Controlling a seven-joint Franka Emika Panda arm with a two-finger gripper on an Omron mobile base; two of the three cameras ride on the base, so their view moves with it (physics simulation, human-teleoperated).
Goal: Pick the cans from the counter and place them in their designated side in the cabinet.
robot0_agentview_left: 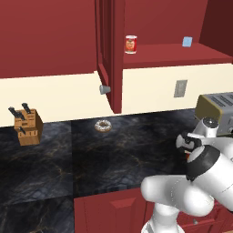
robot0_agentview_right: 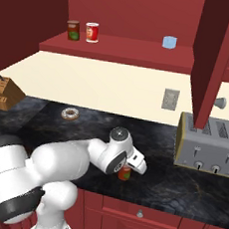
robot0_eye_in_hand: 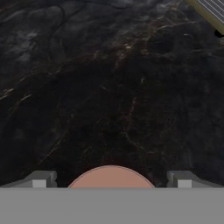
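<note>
Black marble surface [robot0_agentview_right: 86, 118], claw [robot0_eye_in_hand: 111, 183] low over a can [robot0_agentview_right: 124, 173] near the front edge.

Its fingertips [robot0_eye_in_hand: 41, 180] stand spread on either side of the can's pale top, not yet pinching — the pick-up step, by the look of it. Next comes a squeeze, then a lift toward the cabinet [robot0_agentview_right: 118, 49]. On that shelf already stand a red can [robot0_agentview_right: 91, 32] and a darker can [robot0_agentview_right: 73, 30] side by side, with a light-blue box [robot0_agentview_right: 169, 42] well apart. Nearby sit a toaster [robot0_agentview_right: 211, 142] and a doughnut [robot0_agentview_right: 70, 114].
</note>
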